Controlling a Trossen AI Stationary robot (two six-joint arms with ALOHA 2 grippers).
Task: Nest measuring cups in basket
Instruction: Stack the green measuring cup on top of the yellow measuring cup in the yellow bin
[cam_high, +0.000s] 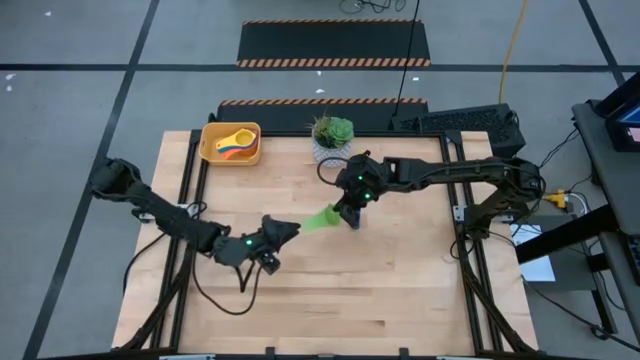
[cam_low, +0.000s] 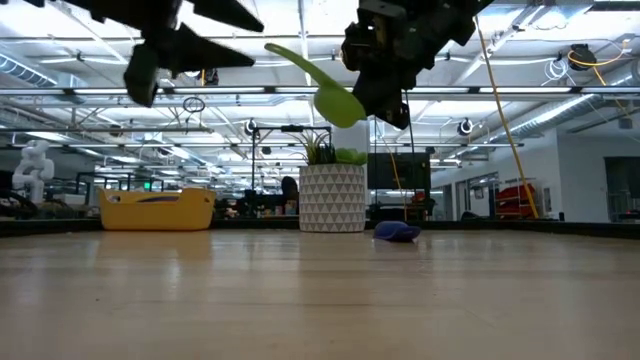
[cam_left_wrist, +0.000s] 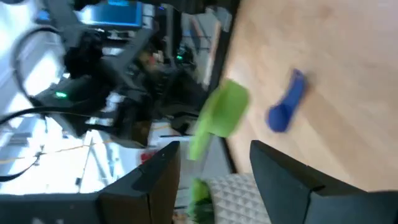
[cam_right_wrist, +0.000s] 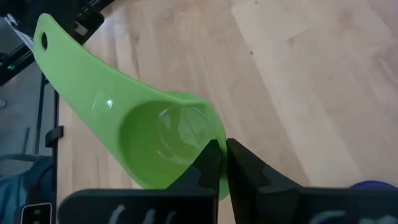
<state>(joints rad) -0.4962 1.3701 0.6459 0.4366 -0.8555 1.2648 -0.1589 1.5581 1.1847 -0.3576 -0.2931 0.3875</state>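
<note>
pinching the rim of the green measuring cup (cam_right_wrist: 149, 134), the right end effector (cam_right_wrist: 222, 163) carries it high above the counter (cam_high: 400, 290), handle toward the left end effector (cam_left_wrist: 214, 165), which waits with fingers apart, perhaps for a handover. the basket (cam_high: 212, 150) sits at the far-left corner, a blue cup (cam_low: 397, 231) lies below.

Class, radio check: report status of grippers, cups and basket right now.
Right gripper shut on green cup, held above table. Left gripper open, empty, facing it. Blue cup on table. Basket holds cups. Plant pot beside basket.
</note>
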